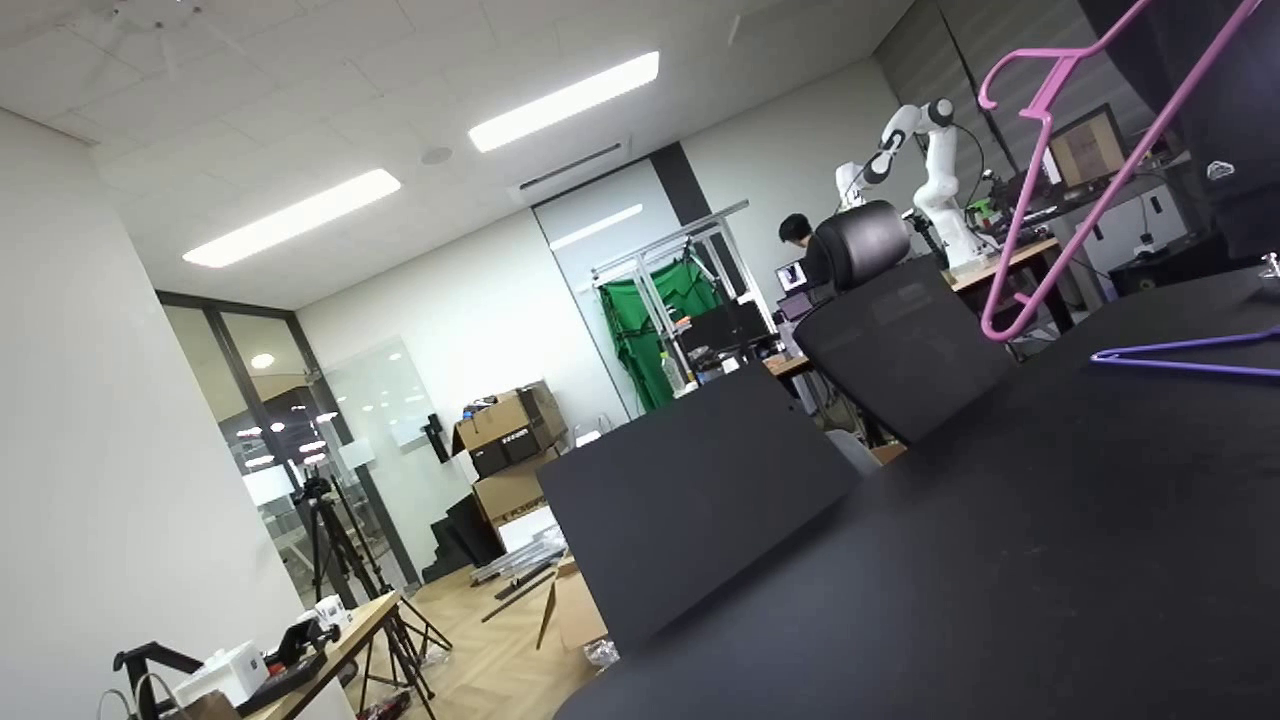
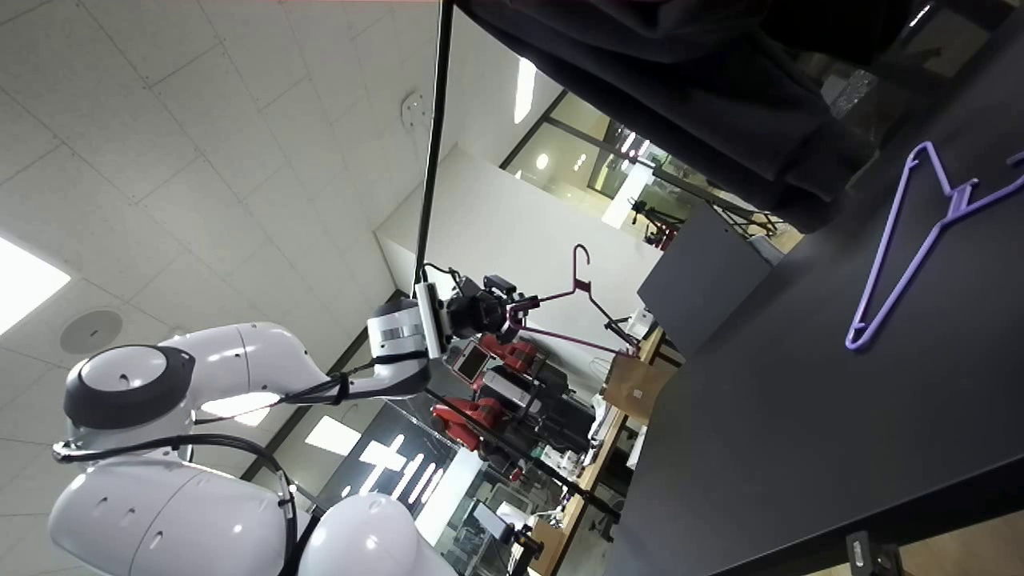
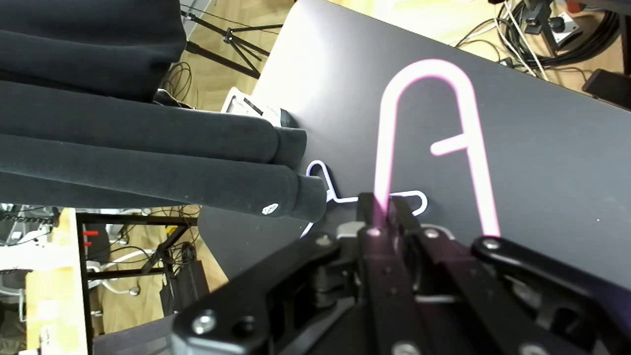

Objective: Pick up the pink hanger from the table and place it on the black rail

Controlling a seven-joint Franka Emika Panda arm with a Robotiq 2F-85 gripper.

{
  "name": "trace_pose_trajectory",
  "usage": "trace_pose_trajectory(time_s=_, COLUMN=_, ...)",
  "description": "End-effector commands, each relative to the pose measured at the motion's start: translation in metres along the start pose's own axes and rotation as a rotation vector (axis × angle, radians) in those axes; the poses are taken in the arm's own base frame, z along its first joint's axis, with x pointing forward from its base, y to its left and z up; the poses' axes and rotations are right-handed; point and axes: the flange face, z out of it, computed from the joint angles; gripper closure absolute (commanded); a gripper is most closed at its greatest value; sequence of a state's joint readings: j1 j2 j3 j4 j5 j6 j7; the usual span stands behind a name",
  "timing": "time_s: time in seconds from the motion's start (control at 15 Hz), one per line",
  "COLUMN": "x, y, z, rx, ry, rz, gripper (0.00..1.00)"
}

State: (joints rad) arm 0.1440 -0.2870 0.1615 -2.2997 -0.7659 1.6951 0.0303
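The pink hanger (image 2: 582,285) is held in the air, off the table (image 2: 784,432). It also shows at the upper right in an exterior view (image 1: 1050,88), with its hook pointing left. My gripper (image 2: 526,304) is shut on one bar of the hanger near an end. In the wrist view the bar passes between the fingertips (image 3: 387,212), and a rounded end of the hanger (image 3: 472,128) stands above them. The hook is hidden there. The black rail (image 2: 436,120) runs near the wrist in an exterior view. I see no contact between hanger and rail.
A violet hanger (image 2: 958,202) lies on the table; it also shows in the wrist view (image 3: 328,180). Black garments (image 2: 680,88) hang beside the table and fill the left of the wrist view (image 3: 222,162). Dark panels (image 1: 700,500) stand along the table edge.
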Motion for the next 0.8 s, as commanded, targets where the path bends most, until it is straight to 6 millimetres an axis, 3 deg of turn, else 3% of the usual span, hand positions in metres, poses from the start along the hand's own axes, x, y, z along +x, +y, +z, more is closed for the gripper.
trace_pose_trajectory(time_s=0.0, x=0.0, y=0.0, z=0.0, rx=0.0, ry=-0.001, rz=0.0, gripper=0.92)
trace_pose_trajectory(time_s=0.47, x=0.0, y=0.0, z=0.0, rx=0.0, ry=-0.001, rz=0.0, gripper=0.92)
trace_pose_trajectory(time_s=0.53, x=0.0, y=0.0, z=0.0, rx=0.0, ry=-0.001, rz=0.0, gripper=0.98)
trace_pose_trajectory(time_s=0.73, x=-0.011, y=-0.009, z=-0.009, rx=-0.042, ry=0.082, rz=0.109, gripper=0.98)
